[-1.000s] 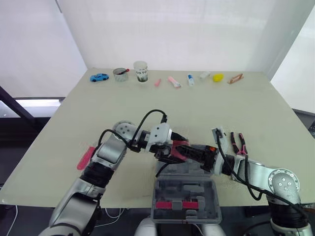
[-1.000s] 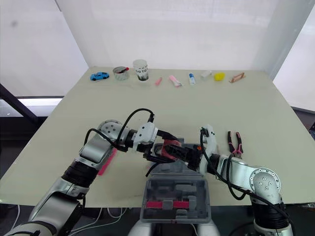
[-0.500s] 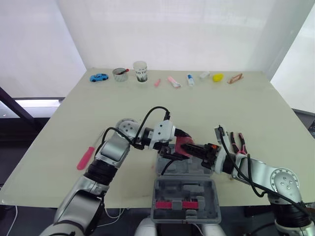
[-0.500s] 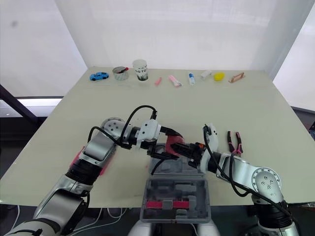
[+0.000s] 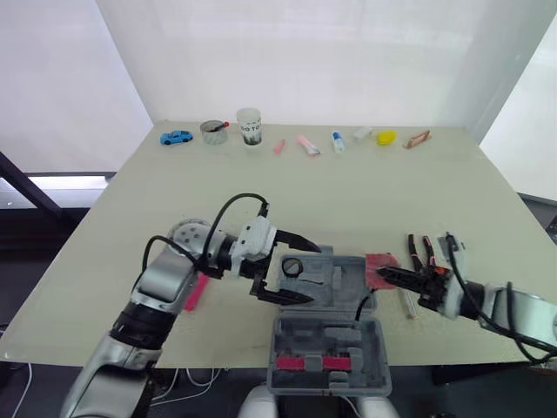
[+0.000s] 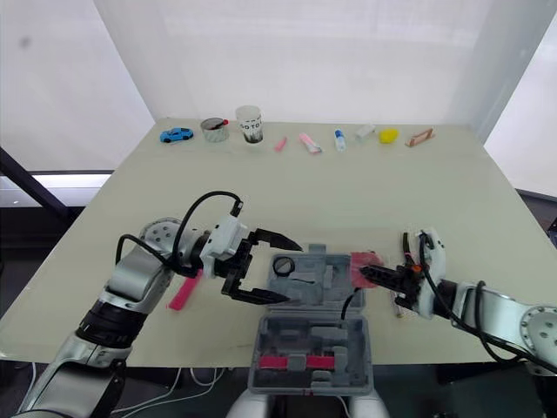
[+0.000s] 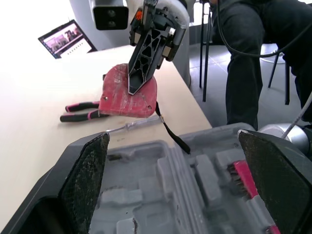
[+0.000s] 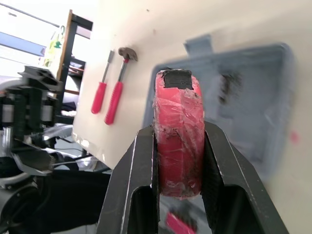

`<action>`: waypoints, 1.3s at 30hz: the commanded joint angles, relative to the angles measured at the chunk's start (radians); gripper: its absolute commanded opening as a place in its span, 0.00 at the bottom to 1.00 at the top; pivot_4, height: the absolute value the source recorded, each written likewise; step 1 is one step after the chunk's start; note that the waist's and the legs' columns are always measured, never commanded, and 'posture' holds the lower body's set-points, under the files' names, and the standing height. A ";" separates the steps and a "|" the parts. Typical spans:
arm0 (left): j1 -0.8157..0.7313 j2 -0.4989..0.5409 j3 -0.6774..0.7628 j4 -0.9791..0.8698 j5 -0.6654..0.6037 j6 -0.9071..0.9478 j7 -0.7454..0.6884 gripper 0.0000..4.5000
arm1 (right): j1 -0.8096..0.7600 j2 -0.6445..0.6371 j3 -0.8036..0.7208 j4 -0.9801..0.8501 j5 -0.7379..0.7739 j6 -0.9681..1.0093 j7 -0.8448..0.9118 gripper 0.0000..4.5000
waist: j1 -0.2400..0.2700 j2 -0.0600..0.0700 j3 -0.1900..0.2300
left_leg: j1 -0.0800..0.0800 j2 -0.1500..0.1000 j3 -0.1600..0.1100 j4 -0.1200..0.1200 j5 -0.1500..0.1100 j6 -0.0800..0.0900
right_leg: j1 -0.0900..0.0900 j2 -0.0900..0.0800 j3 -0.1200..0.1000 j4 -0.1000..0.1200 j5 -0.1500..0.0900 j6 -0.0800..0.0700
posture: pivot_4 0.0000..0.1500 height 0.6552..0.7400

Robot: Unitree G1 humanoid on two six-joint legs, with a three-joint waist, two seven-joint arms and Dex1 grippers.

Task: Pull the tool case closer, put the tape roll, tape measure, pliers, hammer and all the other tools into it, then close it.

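Tape measure [image 5: 381, 264], red, pinched by its flat sides in the right gripper [image 5: 388, 273], held just off the right rim of the tool case [image 5: 335, 280] and a little above the worktop [image 5: 348, 192]. Black strap trailing from it toward the case's right wall.

Case opened flat in two halves, the near one holding red pieces, the far one moulded into recesses. Recesses mostly bare, apart from a small dark ring [image 5: 291, 267] in the far-left corner of the case. Probably the tape roll, though too small to be sure. Wide-spread left gripper [image 5: 312, 273] poised over the left part of the case, gripping nothing.

Pliers [image 5: 425, 254] flat on the worktop to the right of the case, beyond the tape measure. Thin screwdriver [image 7: 131, 126] just beside them, between pliers and case. Hammer [image 8: 116, 97] with a red handle off the left side of the case.

Likely step in hand: stowing the tape measure. Hinges on one relation: case directly to the left of the loaded gripper, roughly along the line of its fingers. Calls for a short carry leftward over the right rim, then a release above a free recess. Right arm plainly the nearer one for that, and for the pliers afterwards; left arm better placed for the hammer. Worth watching the strap, apt to snag on the rim or end up across the seam between the halves.
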 commanded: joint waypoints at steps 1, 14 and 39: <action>0.037 0.032 0.045 -0.081 -0.066 0.040 -0.008 1.00 | 0.049 -0.048 -0.068 0.055 -0.033 0.039 0.106 0.12 | 0.000 0.000 0.000 | 0.000 0.000 0.000 0.000 0.000 0.000 | 0.000 0.000 0.000 0.000 0.000 0.000 | 1.00 1.00; 0.104 0.056 0.072 -0.201 -0.139 0.104 0.041 1.00 | 0.030 -0.042 -0.036 0.281 -0.372 0.099 0.353 0.12 | 0.000 0.000 0.000 | 0.000 0.000 0.001 0.001 0.000 0.000 | 0.000 0.001 0.002 0.000 0.000 0.001 | 1.00 1.00; 0.139 0.066 0.083 -0.252 -0.172 0.125 0.054 1.00 | 0.046 0.060 -0.185 0.344 -0.597 0.199 0.514 0.12 | 0.002 0.000 0.000 | 0.000 -0.002 0.002 0.001 0.000 0.000 | 0.002 0.001 0.001 -0.001 0.000 0.001 | 1.00 1.00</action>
